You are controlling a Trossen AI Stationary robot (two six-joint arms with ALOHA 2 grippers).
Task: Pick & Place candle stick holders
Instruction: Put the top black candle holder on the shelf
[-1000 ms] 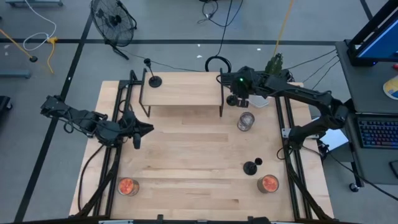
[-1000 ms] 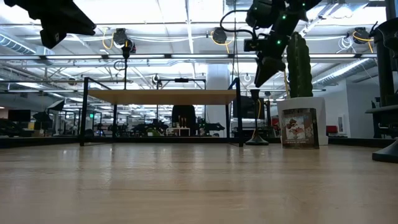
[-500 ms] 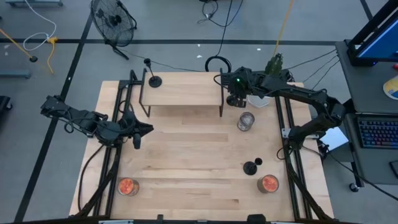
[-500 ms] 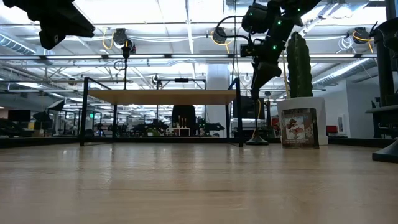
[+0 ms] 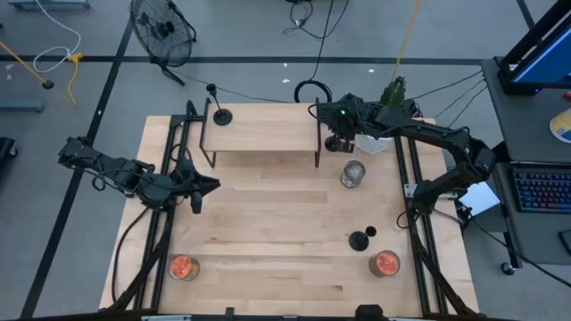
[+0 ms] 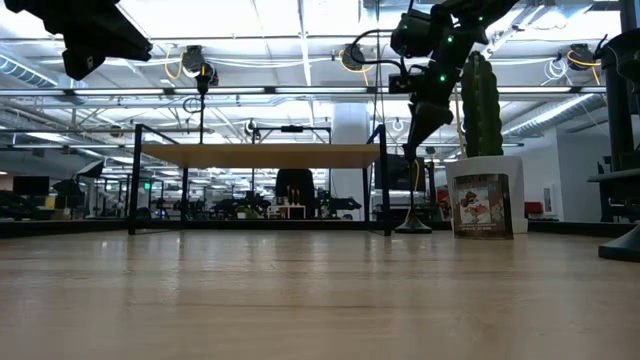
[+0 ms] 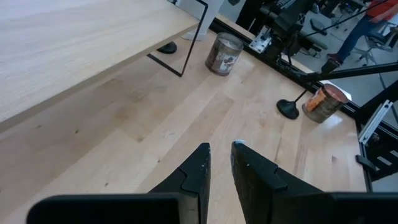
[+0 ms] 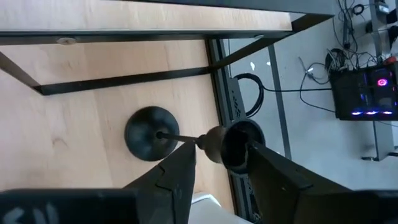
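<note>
Nearest you, 1 candle stick holder (image 5: 359,239) stands on the counter (image 5: 268,232), well apart from both arms. The left end effector (image 5: 198,189) hangs at the left side, its fingers only a crack apart and holding nothing.

Farther back, the right end effector (image 8: 221,148) is part open at the top cup of a second holder (image 8: 151,132), just beside the right leg of the shelf (image 5: 259,134). A third holder (image 5: 221,117) stands on the shelf's far left end.

What could go wrong:
1. The grip would be high up on a small cup, so the heavy base could swing or slip out.
2. The base could bump the shelf leg, because it is so near.

The right wrist view shows you the cup between the fingers; the high view hides that under the arm. The low view shows the base at or just above the counter, and I cannot tell which.
</note>
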